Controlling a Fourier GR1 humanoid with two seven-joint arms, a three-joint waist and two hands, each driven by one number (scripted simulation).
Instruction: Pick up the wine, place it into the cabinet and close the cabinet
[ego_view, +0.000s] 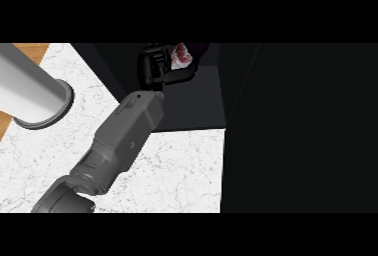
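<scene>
My left hand (156, 66) is at the top centre of the head view, reaching into the dark open cabinet (193, 102). Its black fingers are curled round the wine bottle (181, 56), of which only a patch of red and white label shows past the fingers. The rest of the bottle is hidden by the hand and the cabinet's shadow. The grey forearm (122, 137) runs up from the lower left, across the white marble counter (173, 172), to the cabinet's opening. My right hand shows nowhere.
A big light-grey cylinder (29, 85) with a darker flange stands at the left, over the counter's edge and a strip of wood (29, 50). A broad black surface (303, 130), apparently part of the cabinet, fills the right.
</scene>
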